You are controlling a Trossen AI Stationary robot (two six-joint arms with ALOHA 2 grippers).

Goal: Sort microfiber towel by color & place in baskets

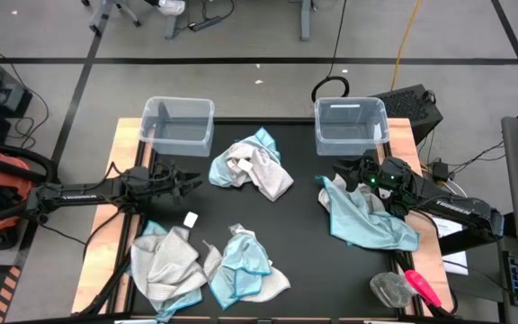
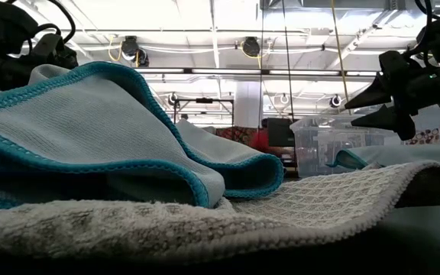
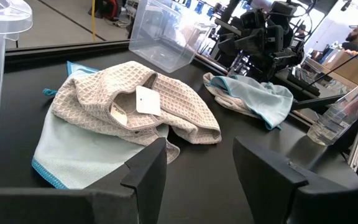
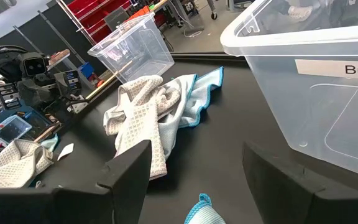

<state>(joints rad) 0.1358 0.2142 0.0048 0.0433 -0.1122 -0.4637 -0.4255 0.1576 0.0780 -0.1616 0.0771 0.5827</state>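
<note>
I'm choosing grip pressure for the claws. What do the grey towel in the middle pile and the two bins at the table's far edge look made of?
The grey waffle-textured towel looks like soft woven microfiber: a matte grid of small squares, draping in folds. The two clear rectangular bins look like rigid, glossy, faintly bluish plastic; you can see through their walls.

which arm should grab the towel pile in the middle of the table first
Probably left. The left gripper is open, points at the grey waffle and blue microfiber towel pile and is higher than it. The right gripper is open too, but hangs over another blue towel near the right clear plastic basket.
</note>
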